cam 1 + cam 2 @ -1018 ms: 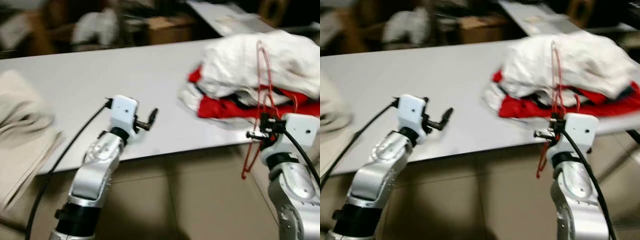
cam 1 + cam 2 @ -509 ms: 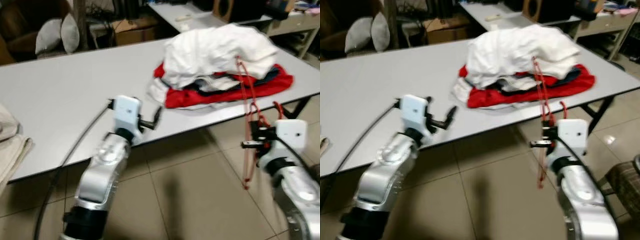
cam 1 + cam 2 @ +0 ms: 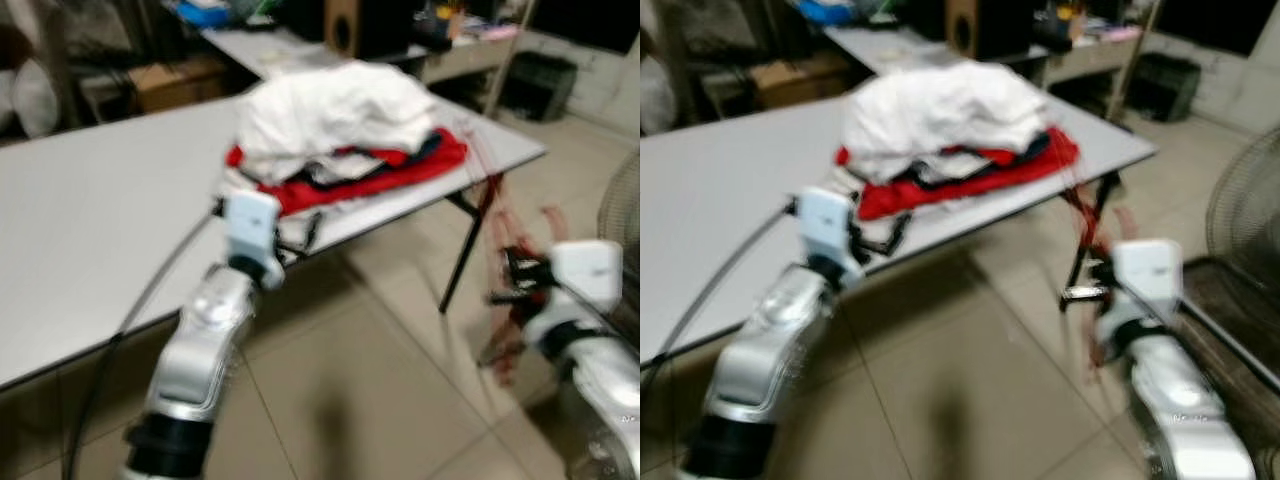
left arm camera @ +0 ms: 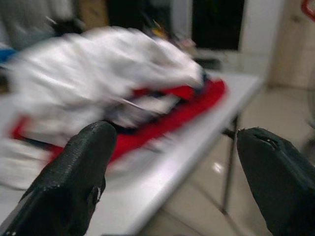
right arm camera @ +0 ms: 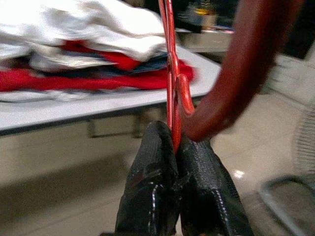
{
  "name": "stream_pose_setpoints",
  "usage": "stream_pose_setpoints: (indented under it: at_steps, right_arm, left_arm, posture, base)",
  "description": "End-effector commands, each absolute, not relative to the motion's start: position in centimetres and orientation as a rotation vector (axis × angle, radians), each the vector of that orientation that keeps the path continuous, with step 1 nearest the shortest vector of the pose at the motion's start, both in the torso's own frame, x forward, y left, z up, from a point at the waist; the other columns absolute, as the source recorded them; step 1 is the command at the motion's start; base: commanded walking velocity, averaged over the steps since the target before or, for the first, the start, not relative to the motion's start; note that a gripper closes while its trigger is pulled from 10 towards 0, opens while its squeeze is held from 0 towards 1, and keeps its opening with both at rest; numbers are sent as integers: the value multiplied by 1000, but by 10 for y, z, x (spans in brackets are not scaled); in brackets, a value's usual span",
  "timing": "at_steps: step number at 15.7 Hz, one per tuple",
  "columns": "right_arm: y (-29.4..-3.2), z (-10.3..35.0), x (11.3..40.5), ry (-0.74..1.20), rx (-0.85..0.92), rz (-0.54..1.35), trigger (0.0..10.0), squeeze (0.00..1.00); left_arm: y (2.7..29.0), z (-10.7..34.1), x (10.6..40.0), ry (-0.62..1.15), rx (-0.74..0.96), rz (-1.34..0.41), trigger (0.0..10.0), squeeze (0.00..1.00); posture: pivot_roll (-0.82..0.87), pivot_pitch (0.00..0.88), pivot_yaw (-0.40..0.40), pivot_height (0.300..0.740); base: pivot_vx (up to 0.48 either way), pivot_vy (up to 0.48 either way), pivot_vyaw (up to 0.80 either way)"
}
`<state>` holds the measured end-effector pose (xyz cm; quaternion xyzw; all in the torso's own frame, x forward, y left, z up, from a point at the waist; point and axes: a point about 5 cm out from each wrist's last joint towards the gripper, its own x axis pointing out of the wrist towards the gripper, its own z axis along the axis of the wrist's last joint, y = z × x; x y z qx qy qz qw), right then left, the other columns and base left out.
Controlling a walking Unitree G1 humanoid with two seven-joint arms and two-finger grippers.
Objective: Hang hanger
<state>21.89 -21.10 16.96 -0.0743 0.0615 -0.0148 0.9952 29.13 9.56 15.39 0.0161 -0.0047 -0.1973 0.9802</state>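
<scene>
A: Start at the left. What's on the bench [image 3: 90, 230]?

B: Grey bench top, bare on its left part. Left end effector [image 3: 298, 238] held just over the bench's near edge, beside the clothes pile. Wrist view: its fingers [image 4: 74, 172] spread wide apart, nothing between them.

A: And the pile?

B: Clothes pile [image 3: 340, 135] sits toward the bench's right end. White garments on top, red ones beneath, a dark layer between. Heavy motion blur; individual items can't be told apart.

A: Beyond the bench?

B: Behind its far side, a second table with a dark speaker box [image 3: 350, 22] and clutter, too blurred to name. Tiled floor [image 3: 350, 380] in front of the bench.

A: Right side?

B: Right end effector [image 3: 512, 283] is off the bench's right corner, over the floor, near the bench leg [image 3: 462, 245]. Fingers pinched tight on the red hanger [image 5: 170, 69], wire clamped between the pads [image 5: 150, 162] in the wrist view. Hanger stands roughly upright, clear of the bench, its hook curving close past the wrist camera. Head views smear it badly.

A: Anything further right?

B: A floor fan's round grille [image 3: 1245, 215], right of the bench, blurred.
</scene>
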Motion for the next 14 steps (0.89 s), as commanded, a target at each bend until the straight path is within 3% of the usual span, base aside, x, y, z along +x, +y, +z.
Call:
stream_pose_setpoints:
  at_steps: [1,7,14]
  right_arm:
    - [-210,171,218,117,-115,-38,10000,0]
    - [-214,164,214,133,-114,-25,10000,0]
    - [-211,179,216,67,-173,50,10000,0]
  left_arm:
    - [101,150,293,11,52,-383,10000,596]
    - [125,144,290,6,53,-274,10000,604]
    - [129,147,287,-33,11,-230,10000,600]
  posture:
    - [-174,0,35,740]
    - [-182,0,9,740]
    - [-211,0,-12,740]
  base:
    - [300,0,0]
    - [318,0,0]
    - [347,0,0]
